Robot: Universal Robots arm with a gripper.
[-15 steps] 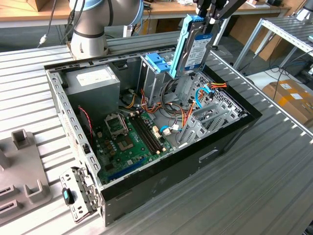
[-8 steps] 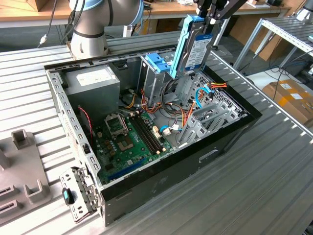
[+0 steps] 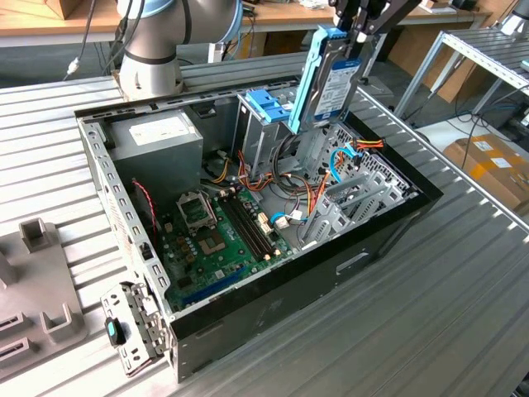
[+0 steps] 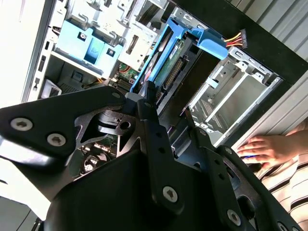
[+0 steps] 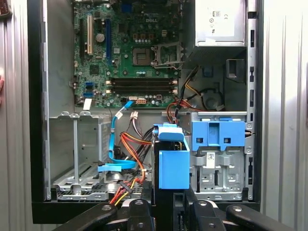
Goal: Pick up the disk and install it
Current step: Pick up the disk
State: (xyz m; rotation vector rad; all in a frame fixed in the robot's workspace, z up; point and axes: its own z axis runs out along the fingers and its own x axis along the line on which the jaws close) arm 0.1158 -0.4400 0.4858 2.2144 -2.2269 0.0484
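1. One disk [image 3: 333, 81], silver-grey with long light-blue rails, is hanging upright.
2. Gripper [image 3: 357, 37] is clamping its upper end.
3. Disk is hovering over the open computer case [image 3: 273, 302], above its drive-cage end.

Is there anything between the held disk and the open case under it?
The gripper holds the disk upright above the case. Loose orange and blue cables lie in the case below it, by the metal cage; they may get in the way.

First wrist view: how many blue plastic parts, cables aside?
2: the disk with its blue rails, upright in the pincer, and the blue latch on the cage beside it. More may be hidden.
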